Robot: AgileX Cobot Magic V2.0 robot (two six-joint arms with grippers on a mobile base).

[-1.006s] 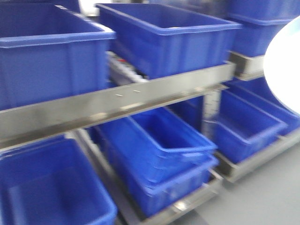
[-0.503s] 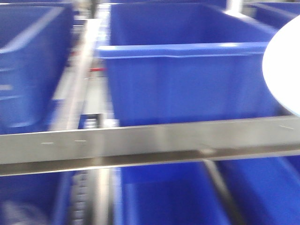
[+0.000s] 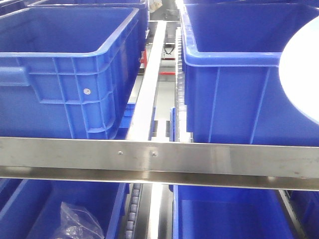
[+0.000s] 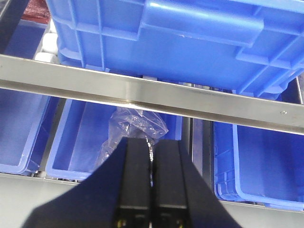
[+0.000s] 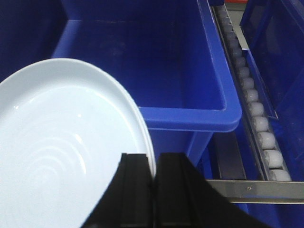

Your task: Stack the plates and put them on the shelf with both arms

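The plates (image 5: pixel 61 142), stacked with two rims showing, are clamped at their near edge by my right gripper (image 5: pixel 153 168), just before a blue bin (image 5: pixel 190 114). My left gripper (image 4: pixel 151 161) is closed and empty, below a steel shelf rail (image 4: pixel 142 95).

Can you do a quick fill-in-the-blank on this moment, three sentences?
1. The right gripper is shut on the rim of the ____.
2. The left gripper is shut and holds ____.
3. A clear plastic bag lies in a bin on the ____ shelf level, under the steel rail.

Missing words: plates; nothing; lower
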